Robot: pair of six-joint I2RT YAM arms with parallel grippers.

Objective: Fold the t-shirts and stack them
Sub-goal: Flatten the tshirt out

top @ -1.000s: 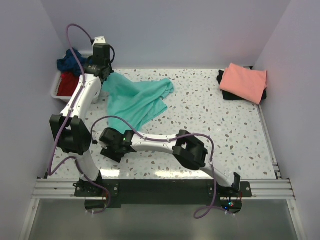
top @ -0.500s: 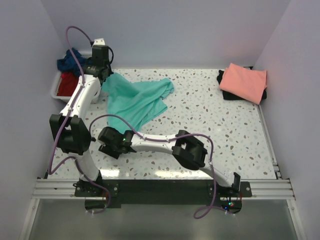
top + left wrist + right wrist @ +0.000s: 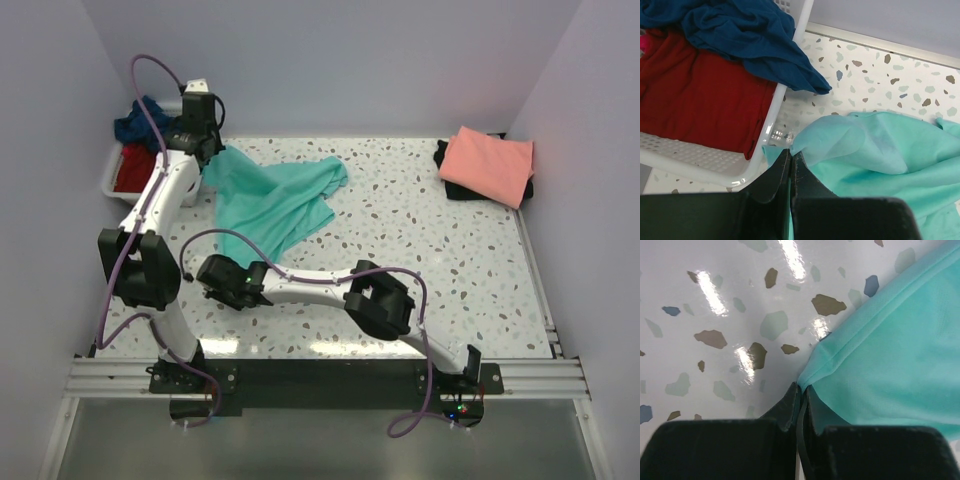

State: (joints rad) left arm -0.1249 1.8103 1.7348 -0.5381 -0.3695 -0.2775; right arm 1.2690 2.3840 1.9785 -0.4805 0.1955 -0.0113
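At the left of the desk [image 3: 420, 260] the turquoise-teal t-shirt [image 3: 275, 200] is laid diagonally, its far end pinched in the left hand [image 3: 791, 156] beside the tub [image 3: 774, 117], its near corner clamped in the right hand [image 3: 801, 390].

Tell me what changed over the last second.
The right gripper edged slightly forward and closed on the near corner of the turquoise t-shirt. The left gripper stayed shut on its far corner; the pink t-shirt and white tub did not move.
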